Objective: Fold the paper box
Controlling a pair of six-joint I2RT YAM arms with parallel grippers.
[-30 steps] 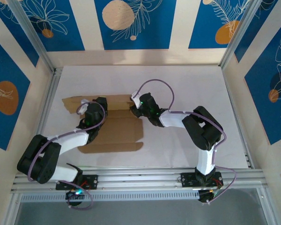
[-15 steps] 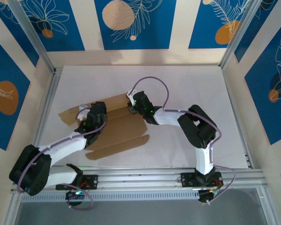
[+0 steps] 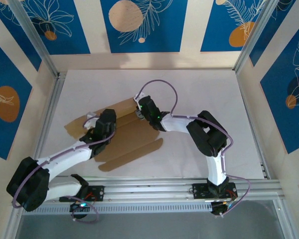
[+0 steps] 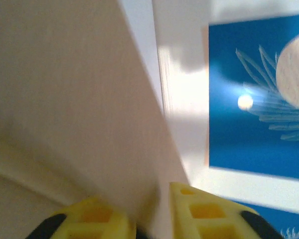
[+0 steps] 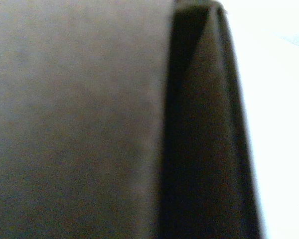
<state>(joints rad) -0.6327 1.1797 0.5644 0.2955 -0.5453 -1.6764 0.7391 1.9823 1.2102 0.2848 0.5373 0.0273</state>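
White table [image 3: 199, 94], blue-flowered walls [image 3: 139, 25] behind. Paper box [image 3: 134, 142] lies left of centre in the overhead frame, a mostly flat creased sheet, skewed. Likely light, stiff across panels, hinging at creases, prone to sliding; best pinched at a flap's free edge. Left claw [image 3: 107, 119] sits on its middle, fingers [image 4: 204, 216] slightly parted astride a raised panel; pinch unclear. Right claw [image 3: 139, 110] at the sheet's upper-right edge; can't tell its state.
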